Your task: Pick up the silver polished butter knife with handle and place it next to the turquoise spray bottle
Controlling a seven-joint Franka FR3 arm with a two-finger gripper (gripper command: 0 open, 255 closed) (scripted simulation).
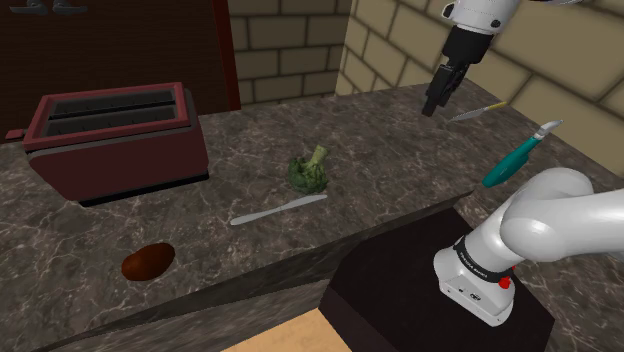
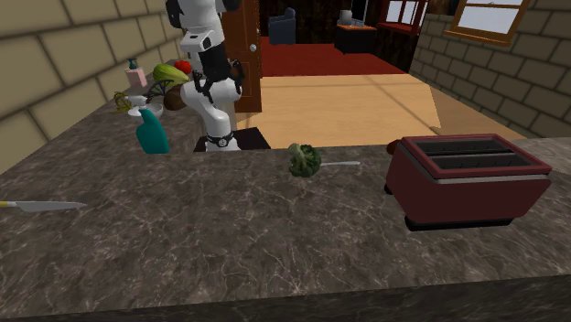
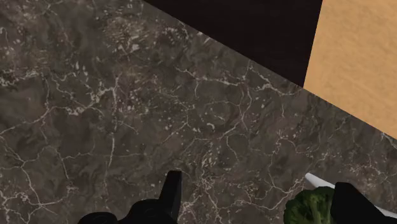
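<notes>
- One dark, marbled tabletop (image 1: 380, 150) carries all the loose objects.
- One white arm (image 1: 560, 215) rises from its dark stand (image 1: 400, 290) at the shoulder view's lower right.
- One dark red toaster (image 1: 115, 140) sits at the shoulder view's left, well apart from the spray bottle.
- The turquoise spray bottle (image 1: 510, 162), with a white nozzle, is on the tabletop near the stand.
- The hand (image 1: 433, 108) hangs above the tabletop, well apart from the butter knife. In the wrist view we see its fingers (image 3: 172, 194) spread, with nothing pinched between them.
- The broccoli (image 1: 308, 172) lies near the middle of the tabletop.
- The butter knife (image 1: 278, 210), silver along its whole length, lies flat on the tabletop. One end is just beside the broccoli, and the knife is well apart from the spray bottle.
- A second knife (image 1: 478, 112), with a yellowish handle end, lies near the brick wall (image 1: 400, 50).
- A brown oval object (image 1: 148, 262) lies near the tabletop's front edge, below the toaster in the shoulder view.
</notes>
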